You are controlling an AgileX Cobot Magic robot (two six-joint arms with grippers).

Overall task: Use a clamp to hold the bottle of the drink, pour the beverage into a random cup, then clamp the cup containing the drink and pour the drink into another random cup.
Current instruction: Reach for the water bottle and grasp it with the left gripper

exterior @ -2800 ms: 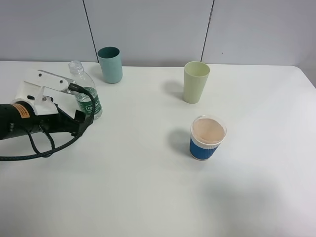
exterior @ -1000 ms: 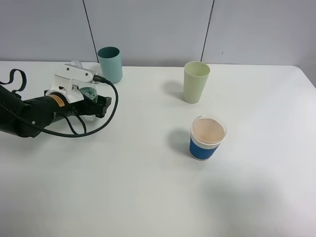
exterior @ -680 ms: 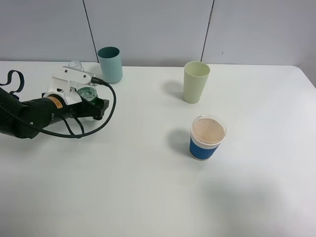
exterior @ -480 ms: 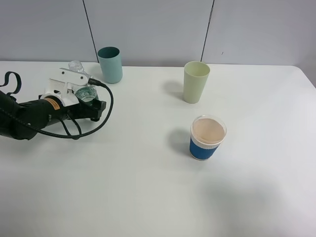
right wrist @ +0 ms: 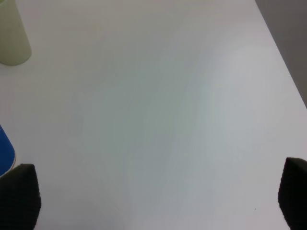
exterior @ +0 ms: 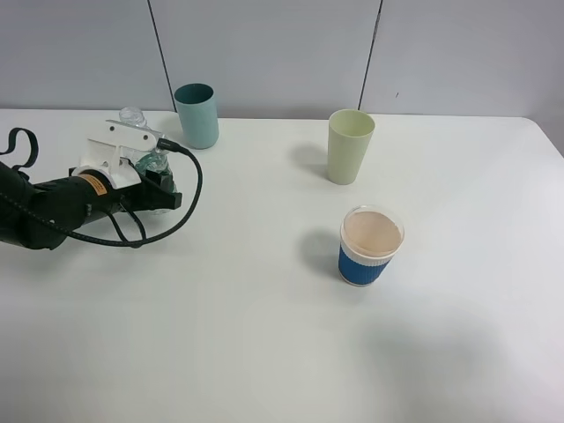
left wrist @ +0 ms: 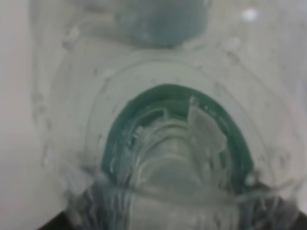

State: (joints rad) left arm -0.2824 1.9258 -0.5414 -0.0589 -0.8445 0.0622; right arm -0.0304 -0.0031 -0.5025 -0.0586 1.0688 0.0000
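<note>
Left arm lies low across the far-left part of the white table (exterior: pixel 264 344), with a black cable looping off it. The left gripper (exterior: pixel 159 182) has its jaws on either side of the clear bottle (exterior: pixel 134 115), which stands upright with its cap showing above the wrist housing. Whether the jaws actually press on the bottle cannot be told from the overhead view, as the housing covers the contact. In the left wrist view the bottle (left wrist: pixel 168 143) fills the frame at very close range and out of focus, showing a green band and clear ribbed plastic, and that view does not settle the grip either. The teal cup (exterior: pixel 196 115) stands just beyond and to the right of the bottle, near the far edge and apart from it. The pale green cup (exterior: pixel 351 145) stands upright right of centre, also far. The blue-sleeved cup (exterior: pixel 371 245) stands nearer than the green one and well apart from it (its top shows a pale pinkish surface). The right gripper (right wrist: pixel 156 196) appears only in its own wrist view: fingertips spread wide, nothing between them, above bare table, with the pale green cup (right wrist: pixel 12 33) and the blue-sleeved cup (right wrist: pixel 5 148) at the frame edge.
</note>
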